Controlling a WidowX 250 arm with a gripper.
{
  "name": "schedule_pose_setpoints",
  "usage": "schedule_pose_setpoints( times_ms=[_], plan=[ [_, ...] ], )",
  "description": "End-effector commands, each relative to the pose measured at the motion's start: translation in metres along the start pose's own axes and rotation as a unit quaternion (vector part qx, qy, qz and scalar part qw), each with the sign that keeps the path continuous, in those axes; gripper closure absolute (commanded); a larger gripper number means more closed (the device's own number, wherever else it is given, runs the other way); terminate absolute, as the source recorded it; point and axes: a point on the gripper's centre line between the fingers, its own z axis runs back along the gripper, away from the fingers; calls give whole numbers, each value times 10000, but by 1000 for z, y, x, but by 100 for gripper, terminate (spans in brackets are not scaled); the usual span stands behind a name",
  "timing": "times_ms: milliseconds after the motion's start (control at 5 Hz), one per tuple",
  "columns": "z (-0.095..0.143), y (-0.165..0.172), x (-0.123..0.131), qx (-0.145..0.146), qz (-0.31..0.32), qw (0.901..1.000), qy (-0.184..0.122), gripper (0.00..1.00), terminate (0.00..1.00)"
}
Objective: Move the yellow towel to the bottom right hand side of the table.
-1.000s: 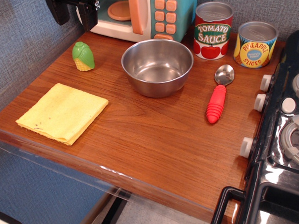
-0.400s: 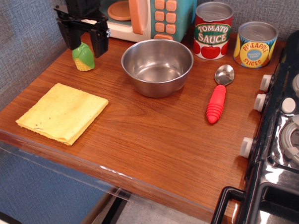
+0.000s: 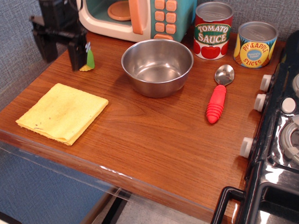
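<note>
The yellow towel (image 3: 62, 113) lies flat and folded at the left front of the reddish-brown table (image 3: 155, 136), its corner near the table's front edge. My black gripper (image 3: 64, 62) hangs open above the back left of the table, behind the towel and apart from it. Its two fingers (image 3: 78, 54) point down with a wide gap and nothing between them. The right finger hides most of a small green and yellow toy corn (image 3: 90, 60).
A steel bowl (image 3: 157, 66) stands mid-table behind the towel's right. A red-handled spoon (image 3: 218, 96) lies to its right. Tomato sauce (image 3: 213, 30) and pineapple (image 3: 255, 44) cans stand at the back. A toy microwave (image 3: 140, 13) is back left, a black toy stove (image 3: 284, 136) on the right.
My gripper has come down and to the left from the top of the view toward the towel's side. It now covers the toy corn. The towel has not moved.
</note>
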Motion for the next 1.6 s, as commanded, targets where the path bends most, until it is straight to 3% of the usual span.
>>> schedule_pose_setpoints(
  times_ms=[0, 400, 800, 1000, 1400],
  plan=[
    [-13, -5, -25, -36, -98, 9997, -204, 0, 0],
    [-35, -4, -56, 114, -50, 9999, -68, 0, 0],
    [-56, -7, -64, 147, 27, 9999, 25, 0, 0],
    [-58, -27, -71, 38, -299, 9995, 92, 0, 0],
    [-55, -104, -98, -264, -1566, 9873, 98, 0, 0]
  ],
)
